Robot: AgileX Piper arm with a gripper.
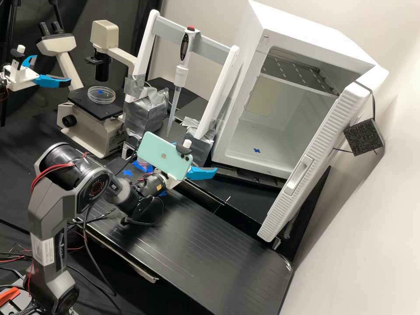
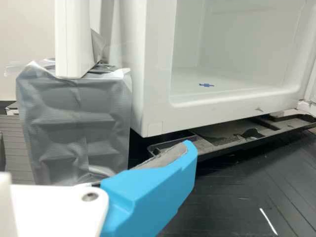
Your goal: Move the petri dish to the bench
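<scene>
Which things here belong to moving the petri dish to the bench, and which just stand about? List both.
For the job:
- petri dish, likely the one on the microscope
- bench
- gripper, open and empty

Standing about, by the look of it:
- pipette hanging upright
- white cabinet, door open

Bent arm (image 1: 44, 214), pincer (image 1: 195, 158) agape
</scene>
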